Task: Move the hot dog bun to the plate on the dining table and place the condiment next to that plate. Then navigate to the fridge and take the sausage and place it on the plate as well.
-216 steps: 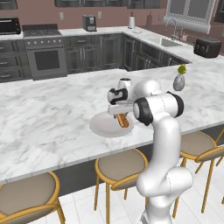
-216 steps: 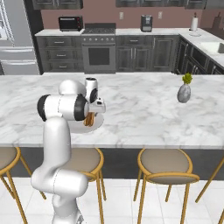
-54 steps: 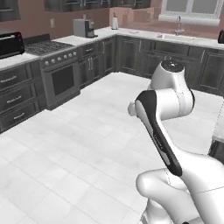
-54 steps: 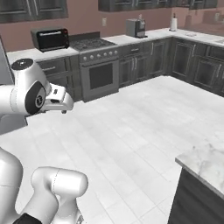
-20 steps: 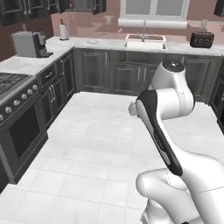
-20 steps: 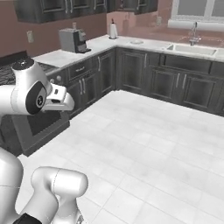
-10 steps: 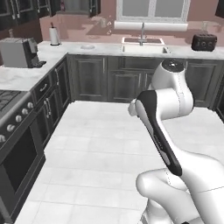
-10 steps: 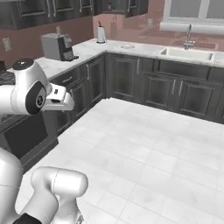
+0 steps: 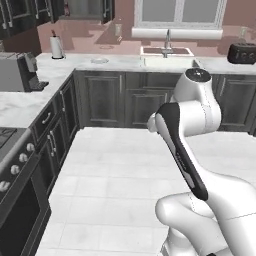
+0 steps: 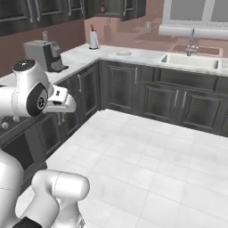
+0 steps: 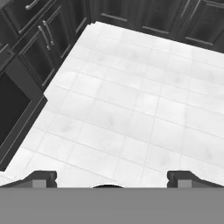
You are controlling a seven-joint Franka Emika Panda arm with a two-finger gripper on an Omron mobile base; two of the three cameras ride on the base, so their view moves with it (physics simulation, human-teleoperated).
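While the base is crossing open floor toward the corner counter, the sensible course, as I judge it, is to keep the arm folded in close and the tool clear of the cabinet fronts until that counter is within reach, since the condiment has still to be placed next to the plate. In the left base view, the white arm (image 9: 186,125) rises from five o'clock and folds over the pale tiled floor (image 9: 115,200); dark cabinets (image 9: 117,102) run along the far wall under a marble counter (image 9: 105,62), with a sink (image 9: 166,51) at twelve o'clock beneath a window, a paper towel roll (image 9: 56,47) at eleven, a coffee machine (image 9: 17,71) at ten, a toaster (image 9: 242,53) at two and a stove front (image 9: 12,195) at eight. In the right base view the arm's elbow sits at nine o'clock, the coffee machine at ten, the roll at eleven and the sink at one; the floor is bare and wide, so there is room to turn. In the hand view the tool (image 11: 113,179) points down at the tiles, its two tips standing far apart at six o'clock with nothing between them, and cabinet doors lie from ten to twelve o'clock.
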